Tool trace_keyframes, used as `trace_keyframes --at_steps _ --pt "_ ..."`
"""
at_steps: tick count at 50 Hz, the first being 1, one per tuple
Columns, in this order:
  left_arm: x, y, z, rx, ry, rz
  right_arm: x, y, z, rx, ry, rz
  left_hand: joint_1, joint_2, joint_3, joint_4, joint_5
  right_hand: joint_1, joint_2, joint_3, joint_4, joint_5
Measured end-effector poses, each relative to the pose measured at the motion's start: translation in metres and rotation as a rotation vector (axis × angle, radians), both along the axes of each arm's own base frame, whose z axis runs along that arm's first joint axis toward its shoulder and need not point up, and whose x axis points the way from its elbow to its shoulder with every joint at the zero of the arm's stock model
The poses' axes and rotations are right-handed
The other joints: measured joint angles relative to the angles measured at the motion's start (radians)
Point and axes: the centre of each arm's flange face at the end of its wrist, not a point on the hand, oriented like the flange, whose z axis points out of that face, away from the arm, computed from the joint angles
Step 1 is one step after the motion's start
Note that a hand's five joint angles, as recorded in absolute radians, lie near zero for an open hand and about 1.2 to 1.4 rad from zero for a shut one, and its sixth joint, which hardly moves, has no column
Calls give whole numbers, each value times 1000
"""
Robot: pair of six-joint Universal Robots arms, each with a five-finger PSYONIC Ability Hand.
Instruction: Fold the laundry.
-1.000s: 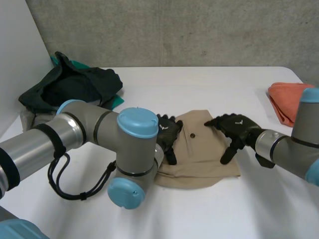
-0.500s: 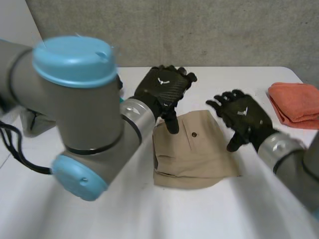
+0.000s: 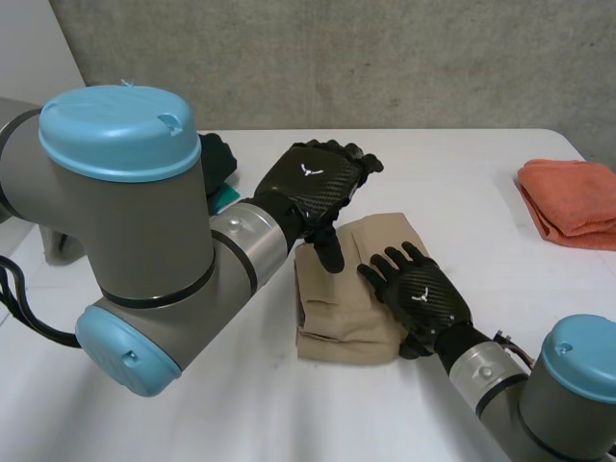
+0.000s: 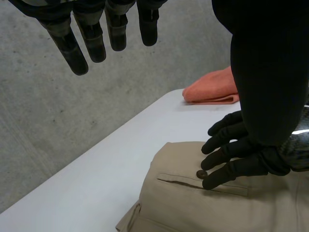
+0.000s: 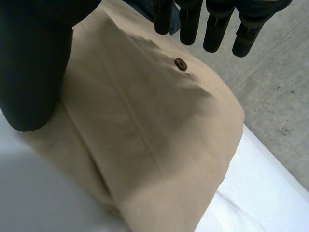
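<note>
A folded tan garment (image 3: 332,298) with a pocket button lies on the white table (image 3: 462,173). My left hand (image 3: 310,183) hovers above its far left part, open, fingers straight and thumb pointing down, holding nothing. My right hand (image 3: 423,300) rests open on the garment's right half, fingers spread and straight. In the left wrist view my own fingers (image 4: 96,38) hang in the air, and the right hand's fingertips (image 4: 227,157) touch the tan garment (image 4: 188,208) beside the button (image 4: 201,174). In the right wrist view straight fingers (image 5: 212,26) reach over the tan garment (image 5: 145,125) near its button (image 5: 180,63).
A folded orange cloth (image 3: 570,197) lies at the table's right edge, also seen as the orange cloth (image 4: 212,89) in the left wrist view. Dark and green clothes (image 3: 219,164) are piled at the back left, mostly behind my left arm (image 3: 125,241). A concrete wall stands behind the table.
My left hand lifted off the garment's left part and now hovers above it. My right hand rose from the garment's right edge, then came down flat on its right half from the near side.
</note>
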Motion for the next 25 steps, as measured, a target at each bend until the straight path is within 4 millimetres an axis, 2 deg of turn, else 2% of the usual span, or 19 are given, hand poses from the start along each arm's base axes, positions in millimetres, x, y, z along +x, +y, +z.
trace_keyframes --at_steps 7,20,23,24,25 --pt "3 -7 1 -3 5 18 6 -14 -1 -39 -15 -3 0 0 0 0 0 191 163 176 175 133" --pt "6 -11 -2 29 25 35 16 -41 -1 -85 -36 -17 0 0 0 0 0 341 325 315 318 244" --pt "7 -12 -3 30 28 39 19 -49 1 -97 -44 -20 0 0 0 0 0 502 519 505 503 405" --pt "7 -13 -2 29 29 39 20 -51 1 -99 -46 -20 0 0 0 0 0 594 624 610 608 511" --pt "7 -13 -2 28 31 40 22 -55 2 -105 -51 -21 0 0 0 0 0 722 835 814 818 686"
